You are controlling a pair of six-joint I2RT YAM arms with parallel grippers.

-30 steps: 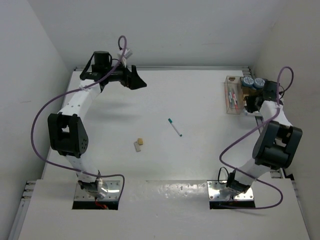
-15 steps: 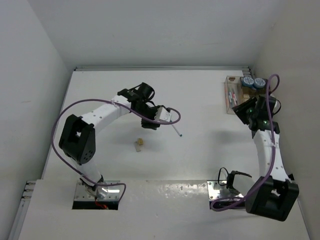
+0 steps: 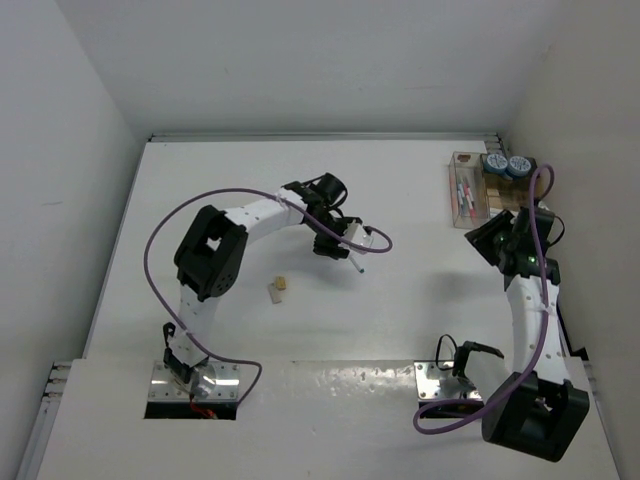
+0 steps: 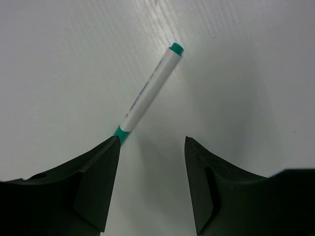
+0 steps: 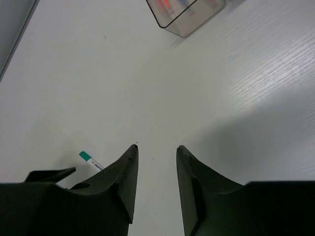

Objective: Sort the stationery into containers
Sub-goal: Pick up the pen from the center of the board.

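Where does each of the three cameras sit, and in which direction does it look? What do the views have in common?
Top external: high behind the arm bases, facing down on the table; both arms show whole, with left gripper and right gripper.
Left wrist: on the left arm, facing down at the teal-capped pen; its two open fingers show.
Right wrist: on the right arm, facing along the table toward the clear box; its fingers show.
Shared: the pen appears in all three views.
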